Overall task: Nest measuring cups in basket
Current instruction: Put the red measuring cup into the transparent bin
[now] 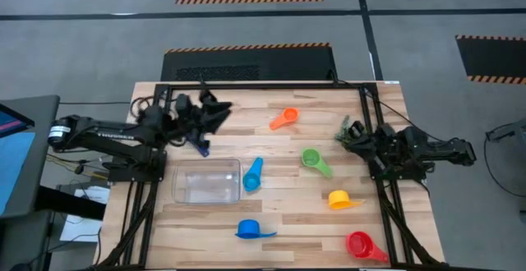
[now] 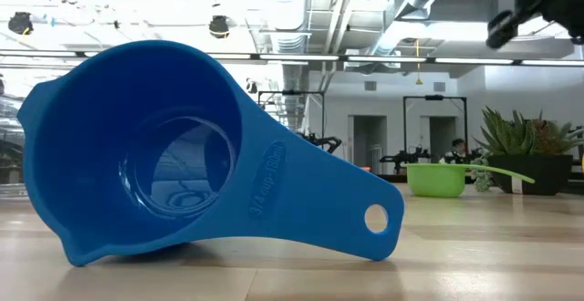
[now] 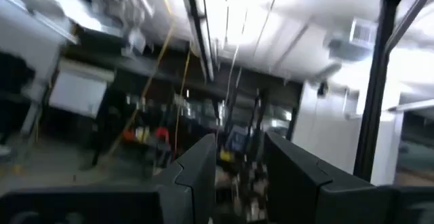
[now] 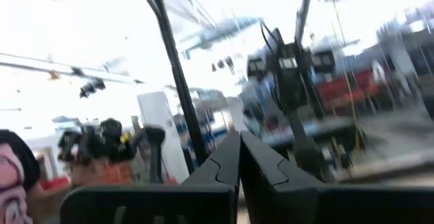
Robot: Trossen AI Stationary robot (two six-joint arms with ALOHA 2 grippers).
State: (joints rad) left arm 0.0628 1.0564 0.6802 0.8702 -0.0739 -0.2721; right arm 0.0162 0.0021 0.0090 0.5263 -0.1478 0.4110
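On the wooden table (image 1: 279,213) I've got the clear basket (image 1: 206,181) sitting toward the left side, nothing inside it that I can see. Touching its right wall lies a light-blue measuring cup (image 1: 252,175). Just in front of the basket there's a darker blue measuring cup (image 1: 248,229) on its side, and it fills my low view, mouth facing me, handle pointing right. Orange measuring cup (image 1: 284,119) is at the far middle, green measuring cup (image 1: 313,160) at centre, yellow measuring cup (image 1: 340,199) nearer me on the right, red measuring cup (image 1: 362,245) at the near right corner.

My left gripper (image 1: 215,109) is raised over the far left corner of the table, behind the basket; from the wrist view its fingers (image 3: 196,173) stand parted, and I can't tell whether anything sits between them. A dark blue piece shows just under that arm.

My right gripper (image 1: 355,137) is moving at the right edge, fingers (image 4: 227,163) pressed together, empty, beside a small leafy plant (image 1: 345,129).
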